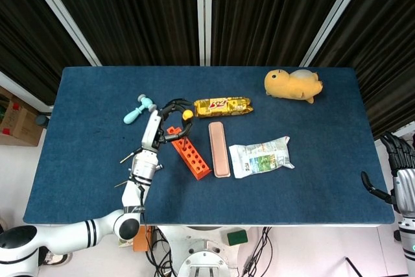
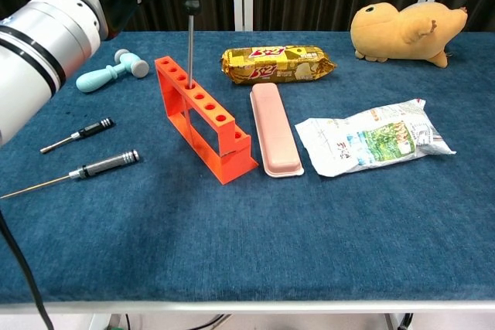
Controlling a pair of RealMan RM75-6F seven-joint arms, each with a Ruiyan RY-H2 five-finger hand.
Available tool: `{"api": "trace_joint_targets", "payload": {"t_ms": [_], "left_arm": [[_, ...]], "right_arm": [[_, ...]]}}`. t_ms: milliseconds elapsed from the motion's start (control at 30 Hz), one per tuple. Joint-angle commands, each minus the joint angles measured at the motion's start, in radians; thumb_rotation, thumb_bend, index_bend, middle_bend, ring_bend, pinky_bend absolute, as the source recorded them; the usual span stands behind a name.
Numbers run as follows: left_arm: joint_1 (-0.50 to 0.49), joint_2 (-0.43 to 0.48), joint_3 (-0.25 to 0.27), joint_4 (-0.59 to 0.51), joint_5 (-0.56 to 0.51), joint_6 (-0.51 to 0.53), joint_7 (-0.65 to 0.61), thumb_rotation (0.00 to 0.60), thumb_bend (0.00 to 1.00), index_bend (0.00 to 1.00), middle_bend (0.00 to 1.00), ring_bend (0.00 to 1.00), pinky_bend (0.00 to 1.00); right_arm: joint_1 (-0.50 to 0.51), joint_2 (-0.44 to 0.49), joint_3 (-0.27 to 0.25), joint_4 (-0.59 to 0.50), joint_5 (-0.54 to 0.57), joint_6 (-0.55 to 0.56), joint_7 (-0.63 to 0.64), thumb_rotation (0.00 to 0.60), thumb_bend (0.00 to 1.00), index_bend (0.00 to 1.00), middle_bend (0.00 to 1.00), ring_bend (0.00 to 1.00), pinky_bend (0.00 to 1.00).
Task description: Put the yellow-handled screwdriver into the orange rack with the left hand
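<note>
Our left arm reaches forward from the lower left, left hand (image 1: 170, 116) raised, dark fingers (image 1: 174, 103) curled closed in a grip. Our right hand (image 1: 397, 172) sits at the far right edge, upright, fingers apart, holding nothing.

Blue-covered table (image 2: 255, 245). On it: orange rack (image 2: 204, 117), pink case (image 2: 274, 129) just beside it, gold biscuit pack (image 2: 277, 64), crumpled printed bag (image 2: 373, 137), yellow plush (image 2: 407, 31), teal toy hammer (image 2: 112, 69), two black-handled screwdrivers (image 2: 89, 149) at left.
</note>
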Motion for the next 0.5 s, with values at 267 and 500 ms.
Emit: {"api": "trace_joint_targets", "payload": {"t_ms": [267, 500], "left_arm": [[0.015, -0.008, 0.038, 0.029, 0.03, -0.006, -0.039, 0.6, 0.37, 0.6, 0.31, 0.17, 0.24], [0.028, -0.008, 0.056, 0.033, 0.045, -0.006, -0.068, 0.6, 0.37, 0.54, 0.31, 0.15, 0.24]], "right_arm": [[0.001, -0.002, 0.002, -0.003, 0.005, -0.005, -0.003, 0.6, 0.35, 0.0, 0.0, 0.0, 0.0], [0.003, -0.002, 0.002, -0.003, 0.009, -0.013, -0.007, 0.6, 0.35, 0.0, 0.0, 0.0, 0.0]]}}
